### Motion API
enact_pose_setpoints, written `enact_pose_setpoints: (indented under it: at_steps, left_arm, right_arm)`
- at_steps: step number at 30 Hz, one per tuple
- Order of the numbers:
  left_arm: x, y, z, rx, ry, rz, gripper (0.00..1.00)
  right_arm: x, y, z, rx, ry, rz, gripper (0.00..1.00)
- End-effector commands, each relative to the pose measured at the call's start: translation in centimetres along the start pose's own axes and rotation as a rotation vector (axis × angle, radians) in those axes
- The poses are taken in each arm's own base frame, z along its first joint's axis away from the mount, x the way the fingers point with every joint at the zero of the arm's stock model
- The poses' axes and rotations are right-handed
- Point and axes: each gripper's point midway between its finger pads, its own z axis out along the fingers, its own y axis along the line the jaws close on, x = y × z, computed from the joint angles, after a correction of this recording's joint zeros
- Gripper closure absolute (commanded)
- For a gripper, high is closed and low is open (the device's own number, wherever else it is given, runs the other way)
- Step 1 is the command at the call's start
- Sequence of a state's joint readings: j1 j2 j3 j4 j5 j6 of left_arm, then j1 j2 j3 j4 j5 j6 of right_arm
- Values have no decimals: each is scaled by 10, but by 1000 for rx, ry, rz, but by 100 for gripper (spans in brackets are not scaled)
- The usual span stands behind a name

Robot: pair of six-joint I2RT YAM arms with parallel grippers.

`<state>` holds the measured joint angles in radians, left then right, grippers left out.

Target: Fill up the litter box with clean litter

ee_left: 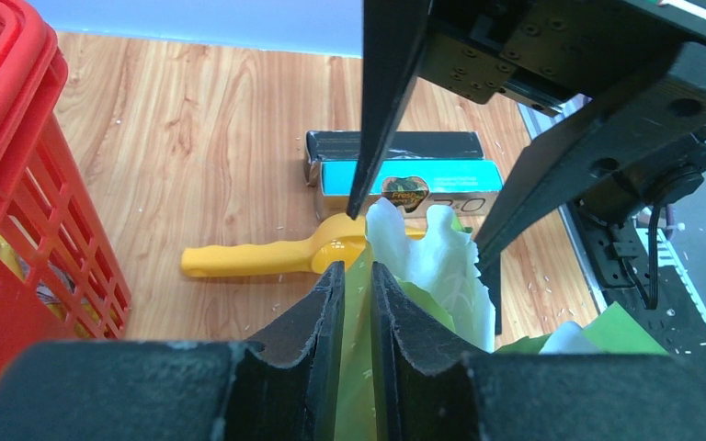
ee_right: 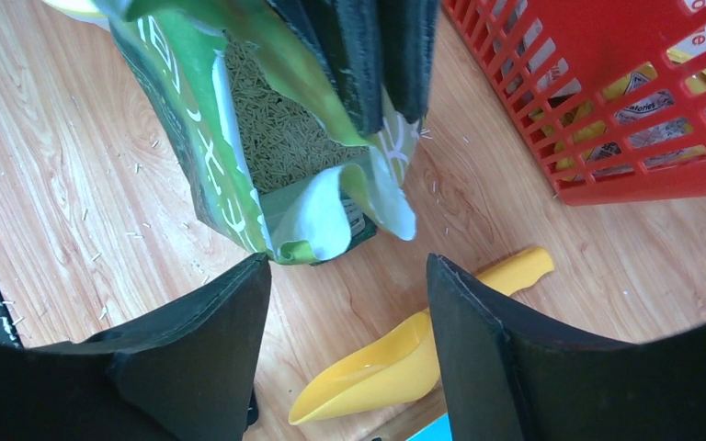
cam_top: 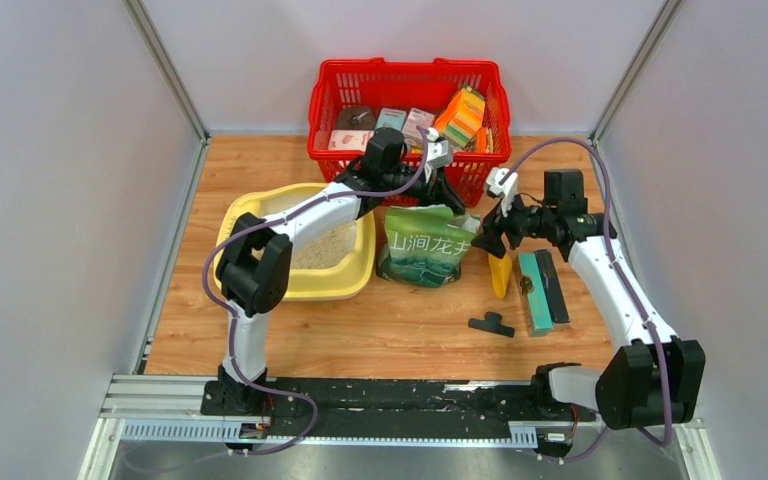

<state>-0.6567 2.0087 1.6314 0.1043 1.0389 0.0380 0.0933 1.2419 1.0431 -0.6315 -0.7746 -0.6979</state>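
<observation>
Pinching the upper edge of the green bag (ee_left: 432, 262), the left hand (ee_left: 357, 276) has its two fingers drawn close together with only the thin bag wall between them. In the right wrist view the same dark fingers (ee_right: 377, 55) clamp the torn rim of the bag's open mouth, and pale pellets of clean litter (ee_right: 276, 129) show inside.

The right hand (ee_right: 347, 266) is spread wide with nothing between its fingers. It hangs just beside the bag's right upper corner, above the yellow scoop (ee_right: 395, 363), which lies flat on the worktop (cam_top: 360, 330).

In the top view the bag stands upright in the middle of the worktop, in front of the red basket (cam_top: 410, 72) of packaged goods. The litter box (cam_top: 305, 290) sits just to the bag's left; whether they touch cannot be told. A layer of litter covers part of its floor, and the left forearm crosses above it.

Right of the scoop, a teal box (cam_top: 533, 292) and a black box (cam_top: 552, 285) lie side by side, with a small black T-shaped piece (cam_top: 491, 323) nearer the arm bases. Stray grains (ee_right: 101, 239) speckle the wood around the bag.
</observation>
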Motion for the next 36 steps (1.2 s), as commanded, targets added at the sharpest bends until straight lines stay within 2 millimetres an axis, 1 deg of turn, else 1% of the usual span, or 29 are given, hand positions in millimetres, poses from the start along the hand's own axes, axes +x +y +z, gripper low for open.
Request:
enact_pose_setpoints:
  at_steps: [1, 4, 5, 8, 14, 15, 19, 20, 25, 26, 30, 31, 32, 34, 36]
  left_arm:
    - [-22, -8, -2, 39, -29, 15, 76]
    - [-22, -8, -1, 42, -31, 16, 76]
    - [-24, -10, -1, 43, -32, -1, 76]
    - [-23, -7, -1, 36, -30, -12, 76]
    - [-24, -3, 0, 29, -32, -25, 76]
    - [-22, -2, 1, 24, -29, -29, 76]
    - [-22, 1, 2, 15, -30, -28, 77]
    - [-25, 2, 1, 13, -32, -24, 77]
    - [-23, 10, 0, 3, -28, -39, 77]
    - [-25, 11, -1, 2, -29, -39, 77]
    - [-23, 12, 0, 5, -22, -57, 78]
    - [-23, 12, 0, 5, -23, -59, 78]
    - [-24, 12, -1, 5, -24, -61, 78]
    - [-22, 11, 0, 8, -21, -71, 79]
    - [-23, 10, 0, 8, -21, -74, 80]
  right_arm:
    - [-27, -18, -4, -6, -72, -57, 32]
    - [-33, -17, 0, -58, -103, -42, 31]
    - [-36, -10, 2, -100, -122, -27, 31]
    - [-41, 0, 5, -193, -145, 14, 31]
    - [-35, 15, 5, -292, -128, 51, 33]
    - [-35, 16, 5, -300, -128, 56, 33]
    - [-33, 29, 0, -351, -122, 77, 34]
    - [-33, 30, -1, -357, -123, 63, 34]
    - [-30, 38, -6, -373, -113, 31, 33]
    - [-30, 38, -6, -374, -115, 26, 33]
    - [-26, 34, -3, -366, -109, -1, 33]
    - [-27, 28, 0, -346, -111, -9, 33]
    - [-22, 25, 3, -331, -95, -1, 33]
    - [-22, 15, 7, -294, -100, -9, 33]
    - [-18, 9, 11, -252, -95, -2, 33]
